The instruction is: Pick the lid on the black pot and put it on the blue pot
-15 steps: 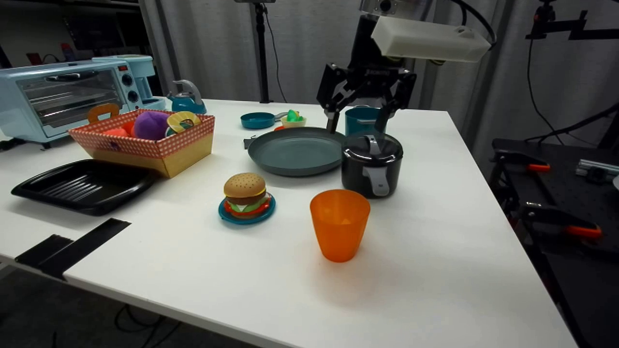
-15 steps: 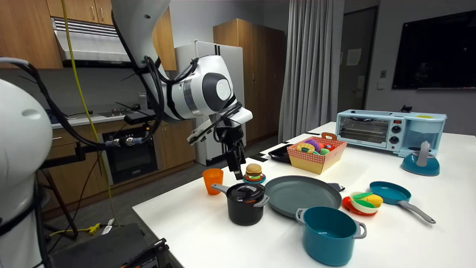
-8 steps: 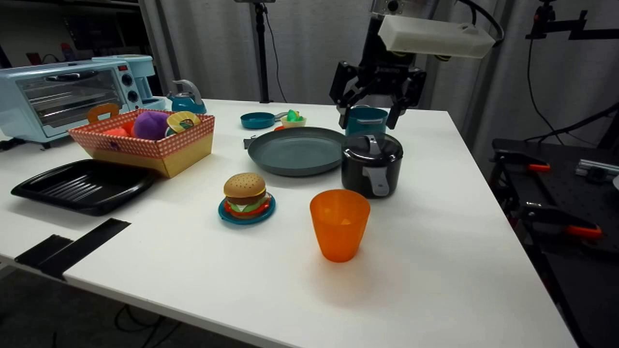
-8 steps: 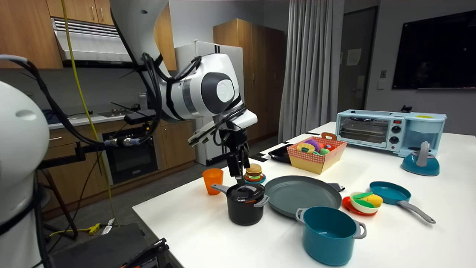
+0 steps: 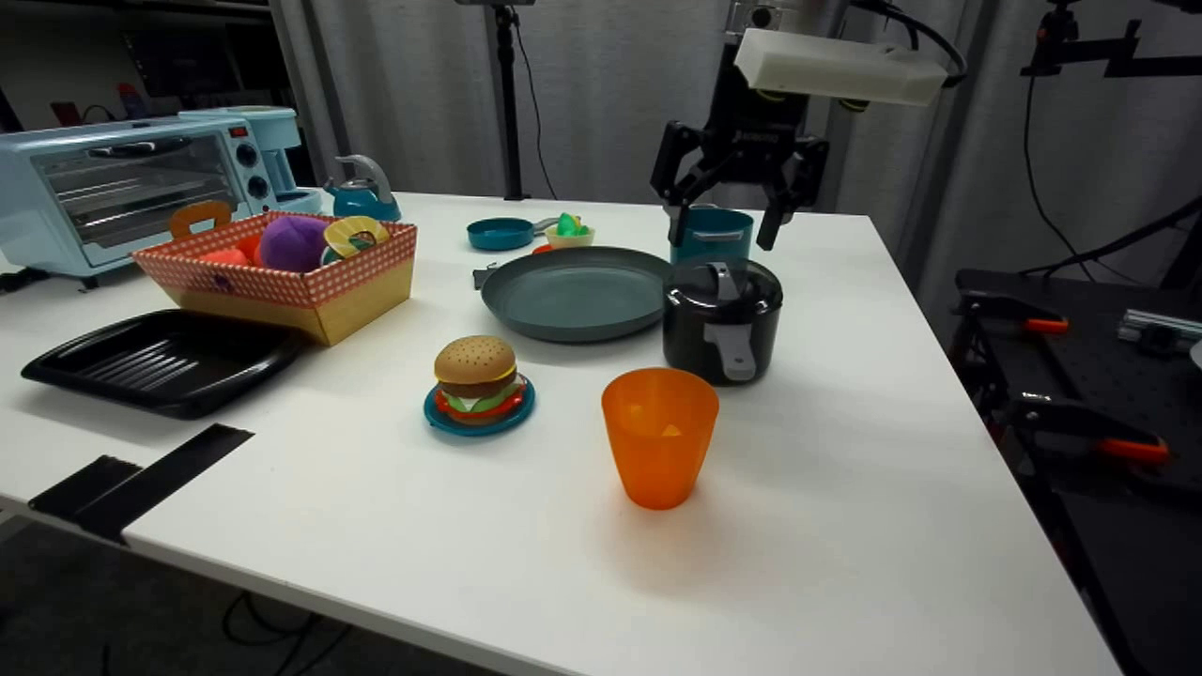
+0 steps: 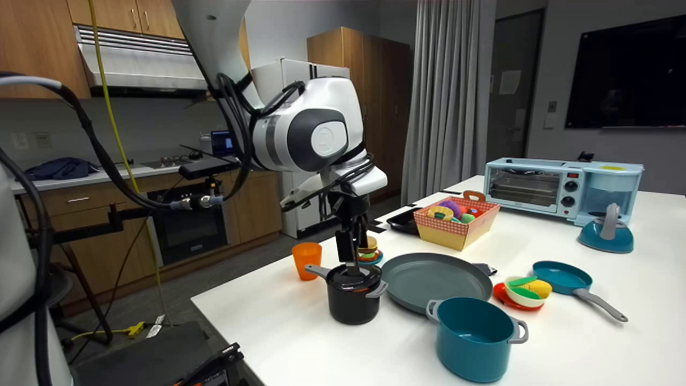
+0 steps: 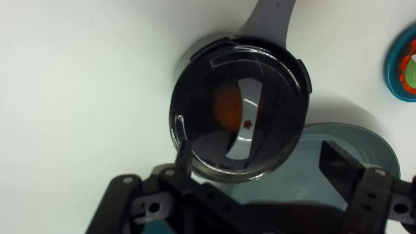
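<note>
Lid (image 7: 247, 113) sat on black pot (image 6: 352, 306), unlifted; blue pot (image 6: 474, 346) stood uncovered. Saw fingers (image 7: 338, 169) parted, grasping nothing; gap to lid hard to judge. Grasp, carry, placing all remained.

burger (image 5: 476, 361) on teal plate (image 5: 470, 431) | orange cup (image 5: 660, 437) upright | light-blue toaster oven (image 5: 141, 188)

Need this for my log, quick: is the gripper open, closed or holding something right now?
Gripper: open, jaws wide apart, holding nothing; the lid sits on the black pot.
</note>
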Robot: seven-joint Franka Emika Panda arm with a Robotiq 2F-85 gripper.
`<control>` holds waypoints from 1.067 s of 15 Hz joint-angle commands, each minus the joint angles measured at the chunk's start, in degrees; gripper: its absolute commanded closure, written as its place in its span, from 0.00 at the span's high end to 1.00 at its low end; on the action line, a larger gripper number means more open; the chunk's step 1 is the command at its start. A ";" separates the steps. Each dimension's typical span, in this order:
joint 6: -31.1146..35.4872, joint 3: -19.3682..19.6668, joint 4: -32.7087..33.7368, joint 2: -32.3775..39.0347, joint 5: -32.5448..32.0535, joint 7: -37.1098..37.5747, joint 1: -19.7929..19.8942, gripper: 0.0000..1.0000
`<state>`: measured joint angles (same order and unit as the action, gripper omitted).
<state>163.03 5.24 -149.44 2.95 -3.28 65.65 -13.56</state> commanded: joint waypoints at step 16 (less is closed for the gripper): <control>-2.89 -4.85 5.41 4.84 12.37 -15.08 8.91 0.20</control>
<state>160.82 0.67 -144.16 8.40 6.93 52.96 -5.82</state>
